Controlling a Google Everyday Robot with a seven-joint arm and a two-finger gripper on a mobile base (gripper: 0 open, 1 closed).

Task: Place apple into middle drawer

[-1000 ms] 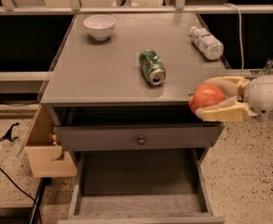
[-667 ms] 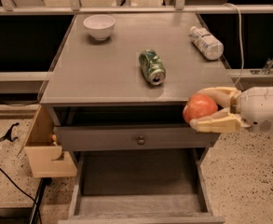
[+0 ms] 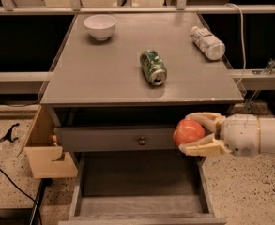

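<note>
You have the apple [image 3: 188, 132] pinched in the pincer [image 3: 191, 134], one finger over the top and one under it. Grasp done, and the apple is off the worktop [image 3: 104, 78]. It hangs at the right, just below the worktop's near edge, level with the right end of the shut drawer front [image 3: 104, 138] with the knob.

The middle drawer [image 3: 137, 184] is pulled out below that, floor bare, so opening is done too. The apple is not in it yet. It sits above the drawer's far right corner, close over the right wall, and looks clear of the floor.

What's left, by my read:
- bring the apple down and a bit left so it clears the right wall
- let go over the floor
- pull the arm out

Not part of the task, leave them:
- bowl [image 3: 100, 26], far left on the worktop
- can [image 3: 153, 67], on its side mid-worktop
- bottle [image 3: 208, 42], lying far right
- wooden box [image 3: 45, 149], left of the drawers

Roughly past halfway, with placing and release to go.
</note>
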